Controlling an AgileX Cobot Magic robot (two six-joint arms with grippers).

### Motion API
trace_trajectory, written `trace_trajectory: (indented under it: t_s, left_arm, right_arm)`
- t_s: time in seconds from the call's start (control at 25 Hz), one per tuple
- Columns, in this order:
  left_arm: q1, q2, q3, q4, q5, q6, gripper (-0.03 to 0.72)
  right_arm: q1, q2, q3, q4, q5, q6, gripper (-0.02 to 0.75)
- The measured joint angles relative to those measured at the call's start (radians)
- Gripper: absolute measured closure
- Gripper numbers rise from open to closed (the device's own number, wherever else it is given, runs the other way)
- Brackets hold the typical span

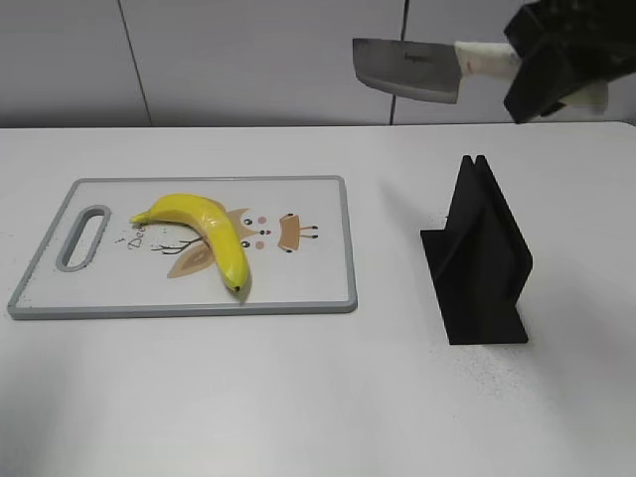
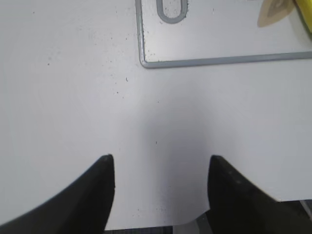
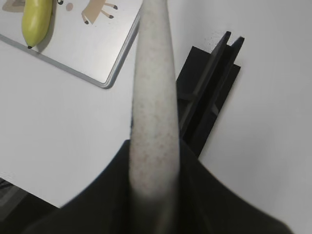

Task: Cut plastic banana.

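The right fingers [image 3: 122, 190] clamp a knife [image 1: 412, 70] held high above the bench [image 1: 298, 397]; the left fingers [image 2: 105, 187], spread and empty, sit beside the board [image 1: 328, 238] bearing the plastic banana [image 1: 204, 234].

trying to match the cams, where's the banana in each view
Exterior: banana left of centre, lying on the cutting board.
Left wrist: only a yellow sliver at the top right edge.
Right wrist: top left corner.
Shared landmark: the board's grey rim.

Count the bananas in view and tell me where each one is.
1. The plastic banana lies whole on the cutting board, toward its left-centre, dark tip pointing at the near edge. The knife is held high, off to the right. No other banana is in view.
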Motion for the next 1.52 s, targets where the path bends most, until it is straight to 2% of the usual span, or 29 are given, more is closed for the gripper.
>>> trace_trajectory:
  t_s: [0.2, 0.4, 0.6, 0.8, 1.0, 1.2, 1.52]
  left_arm:
    - [0.0, -0.195, 0.119, 0.0, -0.005, -0.005, 0.099]
    - [0.0, -0.413, 0.263, 0.0, -0.113, -0.03, 0.099]
    - [0.0, -0.619, 0.394, 0.003, -0.178, -0.032, 0.099]
    - [0.0, -0.814, 0.494, 0.003, -0.149, -0.034, 0.099]
    - [0.0, -0.997, 0.539, 0.003, -0.086, -0.034, 0.099]
    - [0.0, -1.18, 0.567, 0.003, -0.075, -0.034, 0.099]
    - [0.0, -1.216, 0.597, 0.002, -0.124, -0.036, 0.104]
  right_arm:
    - [0.0, -0.146, 0.205, 0.0, -0.12, 0.065, 0.573]
    - [0.0, -0.264, 0.366, 0.0, -0.226, 0.139, 0.573]
    - [0.0, -0.35, 0.482, 0.0, -0.304, 0.202, 0.573]
    - [0.0, -0.411, 0.575, -0.039, -0.349, 0.275, 0.573]
    - [0.0, -0.488, 0.667, -0.104, -0.383, 0.355, 0.573]
    - [0.0, -0.523, 0.73, -0.113, -0.413, 0.371, 0.573]
    - [0.0, -0.52, 0.746, -0.132, -0.488, 0.373, 0.573]
